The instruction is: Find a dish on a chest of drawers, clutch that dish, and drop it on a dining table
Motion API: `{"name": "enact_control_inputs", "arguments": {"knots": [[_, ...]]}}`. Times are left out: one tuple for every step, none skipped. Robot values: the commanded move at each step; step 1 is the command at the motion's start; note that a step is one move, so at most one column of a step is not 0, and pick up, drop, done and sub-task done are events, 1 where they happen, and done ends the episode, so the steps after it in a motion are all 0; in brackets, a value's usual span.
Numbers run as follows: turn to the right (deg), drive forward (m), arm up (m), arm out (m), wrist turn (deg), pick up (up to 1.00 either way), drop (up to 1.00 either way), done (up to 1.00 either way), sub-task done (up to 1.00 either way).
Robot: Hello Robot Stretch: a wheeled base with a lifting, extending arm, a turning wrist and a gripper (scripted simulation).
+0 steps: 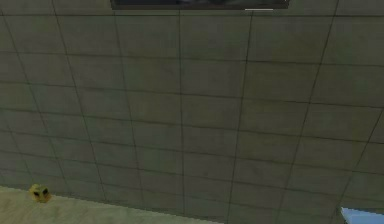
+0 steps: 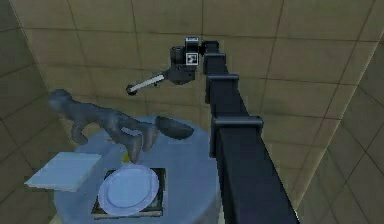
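On the table (image 2: 192, 176), a plate (image 2: 128, 187) lies before the statue (image 2: 100, 120), a bowl (image 2: 172, 127) to its right.

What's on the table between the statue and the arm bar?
A dark bowl stands on the table between the grey statue and the arm, as the arm side view shows.

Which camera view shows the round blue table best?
The arm side view: the table shows most of its round top, with a white plate and grey statue on it. The forward view has a pale blue sliver at bottom right, perhaps its edge.
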Motion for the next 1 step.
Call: {"name": "enact_control_inputs", "arguments": {"knots": [[0.0,0.0,0.0,-0.1,0.0,0.0,0.0,0.0,0.0]]}}
